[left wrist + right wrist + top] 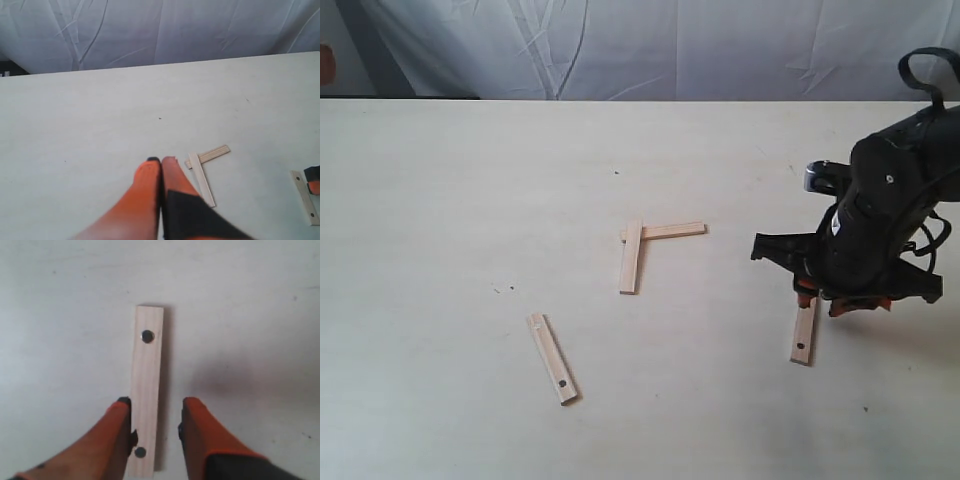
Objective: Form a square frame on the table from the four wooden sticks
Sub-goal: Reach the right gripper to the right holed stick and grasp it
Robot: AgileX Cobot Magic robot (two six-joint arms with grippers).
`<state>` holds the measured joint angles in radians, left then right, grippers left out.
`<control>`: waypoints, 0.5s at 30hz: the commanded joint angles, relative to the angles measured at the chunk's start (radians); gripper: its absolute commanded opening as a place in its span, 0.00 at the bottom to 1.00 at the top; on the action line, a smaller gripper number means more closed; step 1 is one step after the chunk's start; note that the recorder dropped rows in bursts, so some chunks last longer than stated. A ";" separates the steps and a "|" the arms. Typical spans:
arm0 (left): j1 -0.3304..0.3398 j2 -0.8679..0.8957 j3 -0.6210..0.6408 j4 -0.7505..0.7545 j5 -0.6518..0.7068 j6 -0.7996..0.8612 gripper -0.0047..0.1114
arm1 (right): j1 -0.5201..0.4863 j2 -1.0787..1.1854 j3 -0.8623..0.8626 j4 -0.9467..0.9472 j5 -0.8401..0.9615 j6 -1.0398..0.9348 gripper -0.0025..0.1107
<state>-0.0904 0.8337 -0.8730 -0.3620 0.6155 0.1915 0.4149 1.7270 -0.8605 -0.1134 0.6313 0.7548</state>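
Two pale sticks form an L near the table's middle: one stick [631,256] lies lengthwise with its far end over the other stick [666,231]; they also show as the L [202,180] in the left wrist view. A third stick [552,357] with a dark hole lies alone at the front left. The fourth stick [804,332] [146,390], with two dark holes, lies under my right gripper [820,303] [155,407], which is open with its orange fingers either side of it. My left gripper [161,161] is shut on nothing, above the table [440,200].
A wrinkled white cloth [670,45] hangs behind the table's far edge. The black right arm [890,210] stands over the table's right side.
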 commanded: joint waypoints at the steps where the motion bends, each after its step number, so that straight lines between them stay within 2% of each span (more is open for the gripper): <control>1: -0.001 -0.019 0.008 0.000 -0.005 0.003 0.04 | -0.006 0.036 0.002 0.029 -0.061 0.008 0.32; 15: -0.001 -0.019 0.032 0.000 0.012 0.003 0.04 | -0.006 0.104 0.002 0.041 -0.076 0.028 0.32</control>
<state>-0.0904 0.8221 -0.8470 -0.3620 0.6290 0.1915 0.4128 1.8309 -0.8605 -0.0690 0.5549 0.7797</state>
